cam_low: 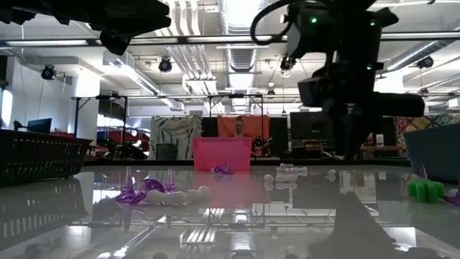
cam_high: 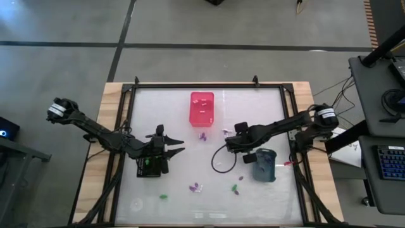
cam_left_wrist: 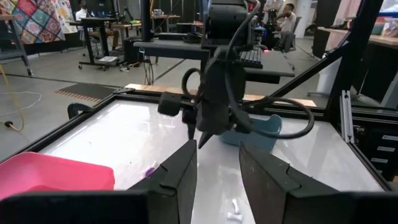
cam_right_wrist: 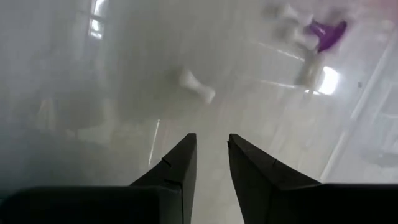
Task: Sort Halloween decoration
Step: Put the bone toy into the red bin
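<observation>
High view showed the white surface (cam_high: 158, 107) with small decorations scattered on it: a purple piece (cam_high: 202, 135) just below the pink bin (cam_high: 202, 107), a white piece (cam_high: 226, 132) to its right, a purple and white cluster (cam_high: 195, 187) nearer the front edge, and green pieces (cam_high: 164, 197) and (cam_high: 235, 188) beside that cluster. A grey-blue bin (cam_high: 265, 164) sat at the right, and a black bin (cam_high: 149, 166) at the left.

The right gripper (cam_high: 231, 142) hung over the middle of the surface, between the pink bin and the grey-blue bin. In its wrist view its fingers (cam_right_wrist: 177, 168) stood a little apart with nothing between them, pointing down at the surface near a white bone-like piece (cam_right_wrist: 197, 86), with a purple piece (cam_right_wrist: 326, 32) farther off, blurred.

The left gripper (cam_high: 179, 147) waited over the black bin, fingers (cam_left_wrist: 180, 171) parted and empty, probably not touching anything.
</observation>
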Controlling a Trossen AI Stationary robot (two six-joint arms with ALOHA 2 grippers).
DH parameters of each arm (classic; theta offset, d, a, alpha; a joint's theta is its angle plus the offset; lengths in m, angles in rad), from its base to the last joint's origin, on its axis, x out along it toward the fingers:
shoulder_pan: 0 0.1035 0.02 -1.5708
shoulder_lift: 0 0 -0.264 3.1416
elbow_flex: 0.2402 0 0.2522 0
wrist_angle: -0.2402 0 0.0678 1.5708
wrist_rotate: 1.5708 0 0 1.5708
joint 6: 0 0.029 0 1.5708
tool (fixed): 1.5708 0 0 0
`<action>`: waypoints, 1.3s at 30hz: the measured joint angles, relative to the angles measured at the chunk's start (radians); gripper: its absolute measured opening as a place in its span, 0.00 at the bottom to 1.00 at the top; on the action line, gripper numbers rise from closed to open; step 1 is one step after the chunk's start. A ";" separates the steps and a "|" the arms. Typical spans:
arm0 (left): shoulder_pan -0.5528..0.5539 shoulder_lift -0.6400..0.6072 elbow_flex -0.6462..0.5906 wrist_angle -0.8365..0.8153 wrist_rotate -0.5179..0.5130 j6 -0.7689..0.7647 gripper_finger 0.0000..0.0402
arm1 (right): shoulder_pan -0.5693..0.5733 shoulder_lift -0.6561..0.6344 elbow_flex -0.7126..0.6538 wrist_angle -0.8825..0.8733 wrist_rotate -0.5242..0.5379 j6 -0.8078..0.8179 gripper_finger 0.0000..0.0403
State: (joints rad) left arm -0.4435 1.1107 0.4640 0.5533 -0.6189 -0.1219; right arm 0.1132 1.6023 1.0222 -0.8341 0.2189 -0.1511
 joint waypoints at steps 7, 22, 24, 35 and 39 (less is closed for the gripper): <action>0.000 0.000 0.000 0.000 0.000 0.001 0.26 | -0.011 0.078 0.075 0.003 -0.018 -0.099 0.22; 0.000 0.000 0.000 0.000 0.001 0.008 0.26 | -0.015 0.202 0.134 -0.028 -0.034 -0.174 0.20; 0.000 0.000 0.000 0.000 0.001 0.009 0.26 | -0.018 0.205 0.134 -0.026 -0.046 -0.169 0.20; 0.000 0.000 0.000 0.000 0.000 0.008 0.26 | -0.043 0.204 0.141 -0.026 -0.111 -0.146 0.03; 0.000 0.000 0.000 0.000 0.000 0.004 0.26 | -0.054 0.189 0.153 -0.021 -0.125 -0.115 0.02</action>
State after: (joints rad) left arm -0.4435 1.1110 0.4641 0.5533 -0.6186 -0.1177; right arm 0.0592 1.7909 1.1755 -0.8555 0.0940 -0.2659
